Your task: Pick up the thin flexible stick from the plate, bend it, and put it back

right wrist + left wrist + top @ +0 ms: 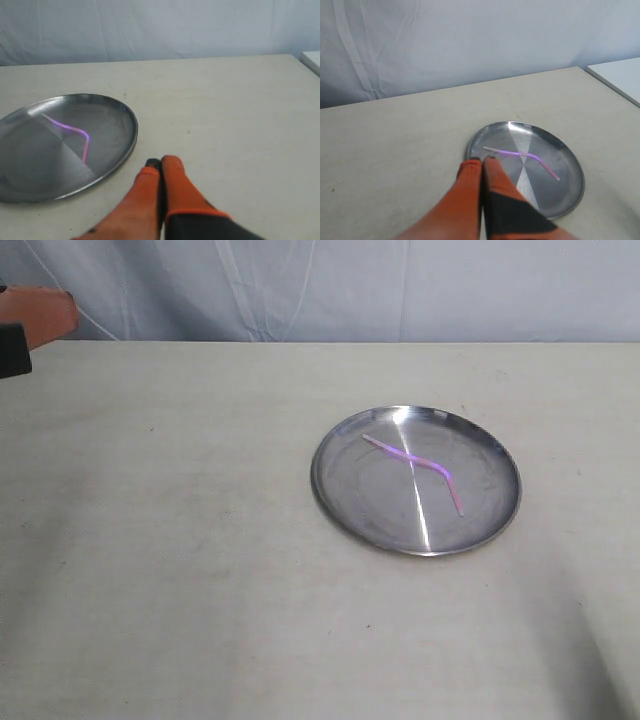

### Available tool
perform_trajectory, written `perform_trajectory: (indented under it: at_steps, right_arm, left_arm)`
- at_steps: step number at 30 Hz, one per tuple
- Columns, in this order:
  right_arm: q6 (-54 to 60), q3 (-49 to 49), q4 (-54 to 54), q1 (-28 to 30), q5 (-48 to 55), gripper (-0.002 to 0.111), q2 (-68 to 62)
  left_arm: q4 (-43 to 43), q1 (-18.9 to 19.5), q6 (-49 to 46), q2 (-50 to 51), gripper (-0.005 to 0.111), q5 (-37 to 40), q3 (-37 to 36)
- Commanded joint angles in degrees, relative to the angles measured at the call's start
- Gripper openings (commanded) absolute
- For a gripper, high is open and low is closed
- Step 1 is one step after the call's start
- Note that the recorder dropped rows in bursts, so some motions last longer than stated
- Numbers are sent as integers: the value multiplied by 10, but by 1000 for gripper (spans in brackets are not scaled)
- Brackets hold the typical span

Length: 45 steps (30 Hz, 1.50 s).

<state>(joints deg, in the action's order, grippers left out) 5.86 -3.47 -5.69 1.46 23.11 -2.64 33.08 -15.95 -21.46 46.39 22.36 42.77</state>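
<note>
The round silver plate (340,502) lies on the table right of centre, with a bright streak across it. On it rests the thin pink-purple stick (415,462), kinked into a shallow bend. The plate (570,192) and stick (522,155) also show in the left wrist view, where my left gripper (483,160) is shut and empty, its tips over the plate's edge. At the exterior view's far left edge only an orange and black part of the left gripper (38,314) shows. My right gripper (160,162) is shut and empty beside the plate (117,150), apart from the stick (75,131).
The beige table (180,540) ends at a pale blue cloth backdrop (350,290). A white surface (620,75) lies past the table's edge in the left wrist view.
</note>
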Motion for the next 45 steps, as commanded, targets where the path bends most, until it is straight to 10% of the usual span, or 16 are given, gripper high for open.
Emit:
perform_trajectory:
  at_steps: [1, 25, 35, 45]
  right_arm:
    - [3, 27, -3, 3, -29, 0, 7]
    - [3, 27, -4, 3, -29, 0, 7]
    - [3, 27, -13, 2, -29, 0, 7]
    - [3, 27, -13, 2, -29, 0, 7]
  left_arm:
    - [3, -3, 3, -4, 0, -1, -2]
    - [-77, -3, 5, -19, 0, -44, -20]
    - [-245, 2, 189, -208, 0, -189, -237]
    - [-263, 91, 200, -385, 0, -122, -372]
